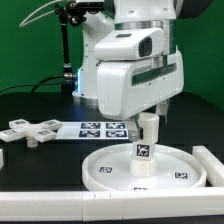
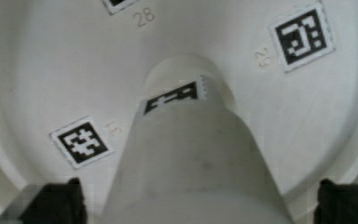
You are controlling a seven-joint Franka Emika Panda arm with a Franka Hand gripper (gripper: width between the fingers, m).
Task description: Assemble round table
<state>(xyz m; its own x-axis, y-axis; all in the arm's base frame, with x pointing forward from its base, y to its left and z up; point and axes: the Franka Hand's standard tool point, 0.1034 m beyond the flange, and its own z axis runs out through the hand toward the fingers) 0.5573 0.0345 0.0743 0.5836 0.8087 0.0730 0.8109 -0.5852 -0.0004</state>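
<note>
The short thick post (image 1: pixel 147 150) stands upright near the middle of the large rimmed round disc (image 1: pixel 185 172), its tag facing the camera. My gripper (image 1: pixel 148 122) hangs straight down over the post's top. In the wrist view the post (image 2: pixel 194 150) fills the middle, and the disc (image 2: pixel 51 70) with its tags lies around it. My gripper (image 2: pixel 202 200) is open: the dark fingertips (image 2: pixel 60 203) stand on either side of the post, and a light strip shows between each one and the post. The cross-shaped piece (image 1: pixel 30 130) lies flat at the exterior view's left.
The marker board (image 1: pixel 100 128) lies flat behind the disc. A long white rail (image 1: pixel 212 162) stands at the exterior view's right of the disc, and another runs along the table's front edge (image 1: pixel 50 210). A small white piece (image 1: pixel 3 157) sits at the far left.
</note>
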